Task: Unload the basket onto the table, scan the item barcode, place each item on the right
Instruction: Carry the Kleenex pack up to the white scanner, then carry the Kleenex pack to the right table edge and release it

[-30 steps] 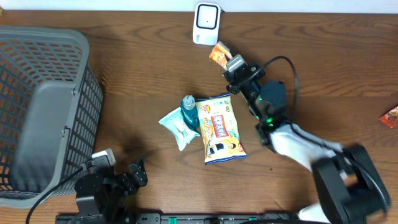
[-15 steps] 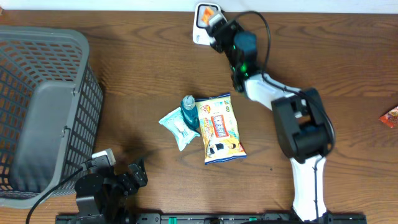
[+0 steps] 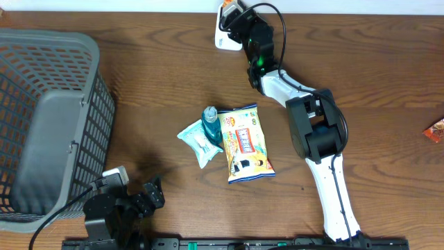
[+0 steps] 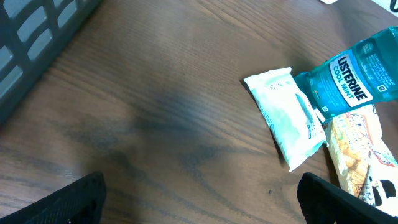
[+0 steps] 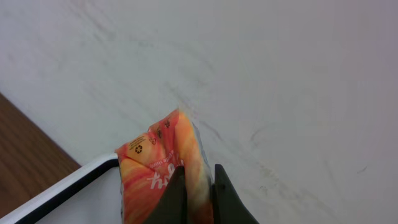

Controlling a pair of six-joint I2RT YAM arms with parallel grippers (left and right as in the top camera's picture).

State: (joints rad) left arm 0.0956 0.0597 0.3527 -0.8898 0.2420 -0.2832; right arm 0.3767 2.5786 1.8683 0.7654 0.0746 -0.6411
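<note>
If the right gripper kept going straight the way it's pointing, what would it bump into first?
Probably the pale wall. The right gripper, pinching the orange packet, points over the white scanner towards it. Depth is hard to judge, so it might clip the scanner first.

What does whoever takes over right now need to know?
Grippers: the left gripper is open and empty, at the near-left table edge. The right gripper is shut on an orange packet, held at the scanner at the far edge.
Elsewhere: bottle, wipes and snack bag lie mid-table; a second packet at the right edge; basket on the left.
Done: packet lifted and presented.
Left: no view shows a completed scan; confirm it.
</note>
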